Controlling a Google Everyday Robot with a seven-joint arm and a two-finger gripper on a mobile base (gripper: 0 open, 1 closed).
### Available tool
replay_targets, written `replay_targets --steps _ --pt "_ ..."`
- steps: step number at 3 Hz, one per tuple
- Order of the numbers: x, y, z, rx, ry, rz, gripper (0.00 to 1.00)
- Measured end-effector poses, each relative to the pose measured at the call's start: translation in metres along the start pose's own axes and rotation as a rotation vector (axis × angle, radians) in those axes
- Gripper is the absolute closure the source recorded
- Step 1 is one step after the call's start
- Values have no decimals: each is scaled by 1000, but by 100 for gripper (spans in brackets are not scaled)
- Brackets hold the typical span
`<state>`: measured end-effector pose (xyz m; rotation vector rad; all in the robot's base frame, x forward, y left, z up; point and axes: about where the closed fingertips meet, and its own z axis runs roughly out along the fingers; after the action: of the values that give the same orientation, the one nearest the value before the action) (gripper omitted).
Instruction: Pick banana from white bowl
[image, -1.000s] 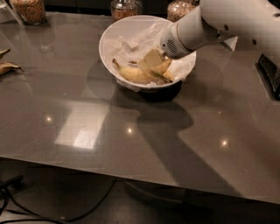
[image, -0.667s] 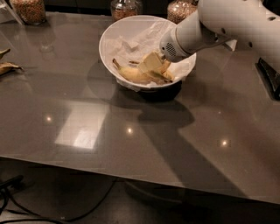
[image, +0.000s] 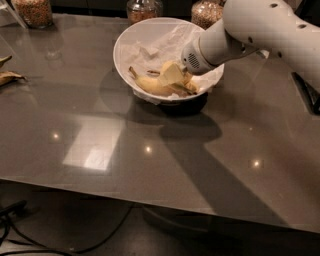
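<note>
Banana (image: 150, 86) lies low in the near part of the bowl (image: 120, 45), curved along the wall, its stem end to the left and its right end under the tool (image: 176, 79). It rests on crumpled white paper (image: 150, 45) that lines the bowl, which probably keeps it from sliding on the smooth slope.

The tool is down inside the bowl, right on the banana's right half. It reaches in from the right, over the rim, at the end of the white arm (image: 250, 30). That slanted approach suits a deep bowl: it clears the far wall and meets the fruit where it has settled against the near side. The tool is about a third open and closing, but I cannot tell whether it has hold of the banana; the tool's pale parts and the fruit run together there.

The bowl sits at the far middle of the desk (image: 100, 130), just near of three jars (image: 144, 9) along the far edge. Well apart at the left edge lies another yellowish piece (image: 7, 75), not part of this job.

Judging by this, the grasp is the step in hand and the lift is not yet done. The banana's curve could let it roll or slip if it is caught off-centre.
</note>
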<state>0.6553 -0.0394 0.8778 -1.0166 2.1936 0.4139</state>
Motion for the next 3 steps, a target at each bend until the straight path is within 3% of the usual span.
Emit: replay_targets --steps 1,2,3 --pt "-3 0 -3 0 0 0 88" --pt "-2 0 -8 35 26 -7 100" --pt "-4 2 -21 77 42 -17 100"
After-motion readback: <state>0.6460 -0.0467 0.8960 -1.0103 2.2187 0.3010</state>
